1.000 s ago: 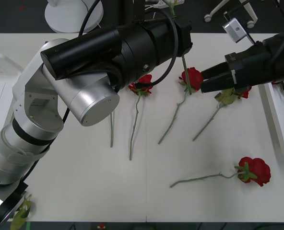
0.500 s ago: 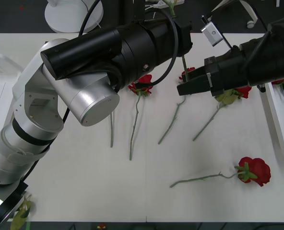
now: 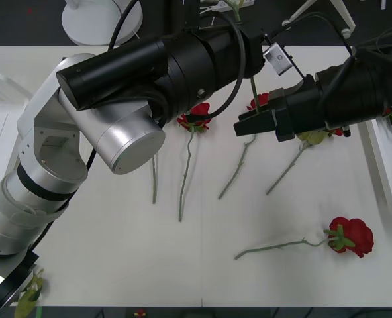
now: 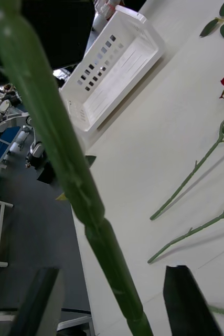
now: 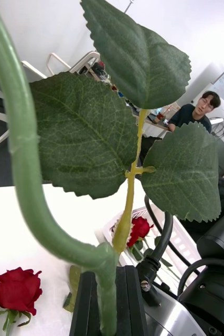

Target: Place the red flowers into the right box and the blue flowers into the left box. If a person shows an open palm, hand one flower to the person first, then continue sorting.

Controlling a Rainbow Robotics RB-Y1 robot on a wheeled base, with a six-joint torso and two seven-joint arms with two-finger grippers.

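The right gripper [image 3: 239, 126] is seen with black fingers [image 4: 188, 299] spread apart either side of a green stem [image 4: 64, 157] that hangs upright between them, touching neither. That stem [image 3: 254, 93] is clamped higher up by the left gripper [image 5: 109, 310], above the table's far middle (leaves [image 5: 85, 136] fill its wrist view). Red flowers [image 3: 350, 236] are scattered on the white table [image 3: 103, 252], the right box [image 3: 389, 172] at its right edge.
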